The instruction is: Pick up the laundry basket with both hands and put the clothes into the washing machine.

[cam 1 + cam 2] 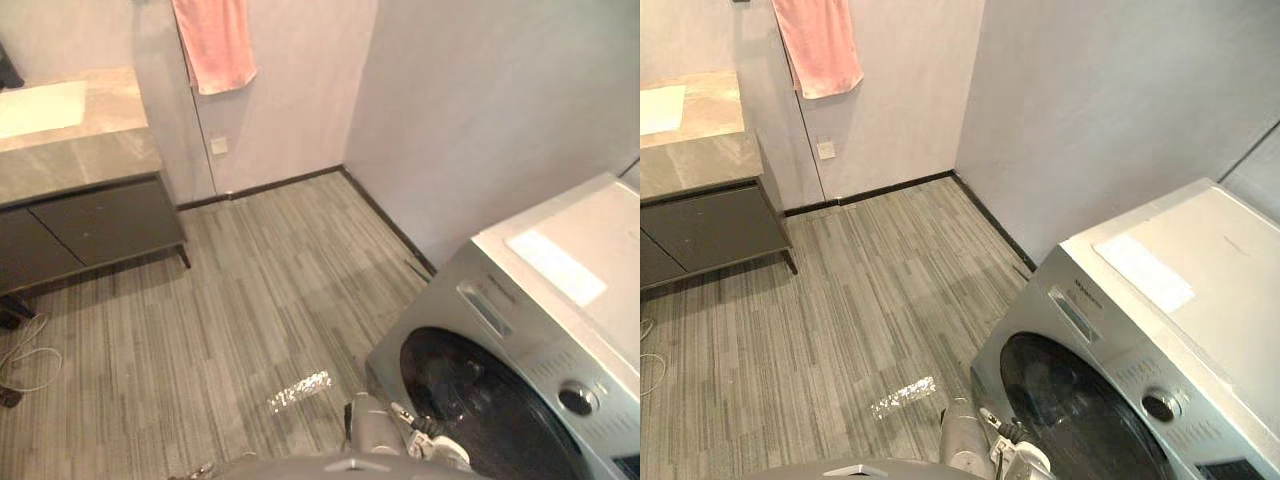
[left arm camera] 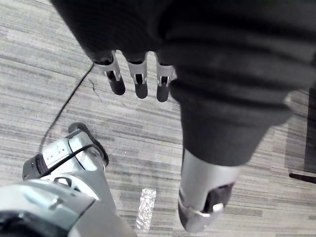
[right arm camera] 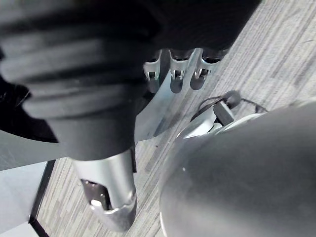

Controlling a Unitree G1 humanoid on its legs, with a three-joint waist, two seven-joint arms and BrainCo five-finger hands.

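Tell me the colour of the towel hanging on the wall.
Plain salmon pink, with no pattern. The towel shows best in the left eye view.

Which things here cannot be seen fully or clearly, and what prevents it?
1. Inside of the washing machine: hidden behind its dark door glass, both eye views.
2. Its lower front: cut off by the bottom and right edges, both eye views.
3. The pink towel: top cut off by the upper edge.
4. The sink: cut by the left edge, left eye view.
5. Marks around the dial: too small to read.
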